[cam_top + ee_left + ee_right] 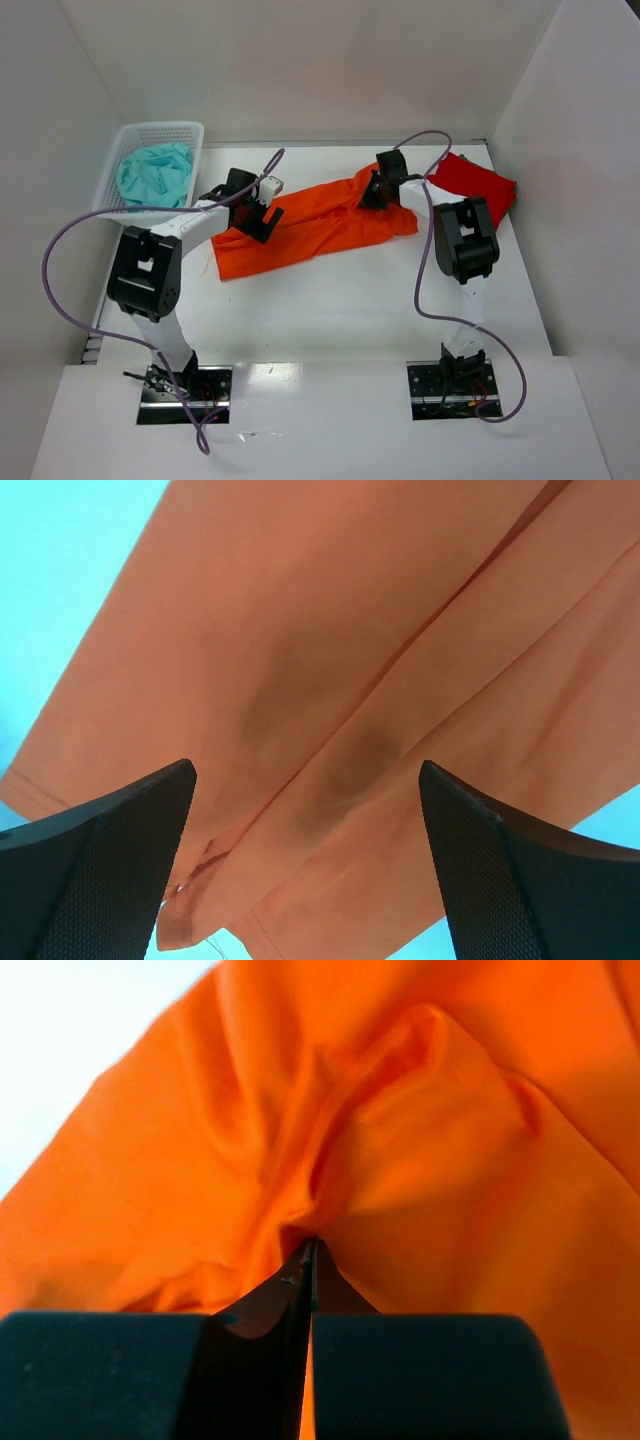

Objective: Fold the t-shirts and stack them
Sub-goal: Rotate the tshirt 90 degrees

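Right of the white mesh basket [190,133], the orange t-shirt [310,228] lies stretched out, the end farthest from the basket pinched in the right gripper [308,1248], apparently for folding, while the left gripper [305,772] hovers spread wide over the basket-side end; the red t-shirt [482,185] waits farther right.

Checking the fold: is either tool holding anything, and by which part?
The right tool pinches a fold of the orange t-shirt near its right end; the left tool is open, holding nothing.

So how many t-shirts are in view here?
2. The orange t-shirt lies across the middle of the table; the red t-shirt sits folded at the far right. The teal cloth in the basket could be another; unclear.
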{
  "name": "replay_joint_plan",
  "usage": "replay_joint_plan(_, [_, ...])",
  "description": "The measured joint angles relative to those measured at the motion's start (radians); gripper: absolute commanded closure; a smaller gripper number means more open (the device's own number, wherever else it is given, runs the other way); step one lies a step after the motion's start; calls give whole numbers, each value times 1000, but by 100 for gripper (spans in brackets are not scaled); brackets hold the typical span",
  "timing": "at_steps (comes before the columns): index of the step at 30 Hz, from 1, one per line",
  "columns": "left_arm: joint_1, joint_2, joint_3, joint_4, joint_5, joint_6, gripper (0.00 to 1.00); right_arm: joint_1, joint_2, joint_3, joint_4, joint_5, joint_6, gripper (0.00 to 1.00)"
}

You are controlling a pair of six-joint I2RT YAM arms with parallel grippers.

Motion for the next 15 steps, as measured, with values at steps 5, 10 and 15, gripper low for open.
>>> replay_joint_plan(5, [7,25,0,-19,8,21,0,9,52,91,-4,-12,5,94])
replay_joint_plan(10, [7,59,5,-47,11,24,0,10,91,182,-11,-14,9,86])
replay_joint_plan(15, [8,109,47,-84,-7,17,0,10,96,193,-23,-6,11,78])
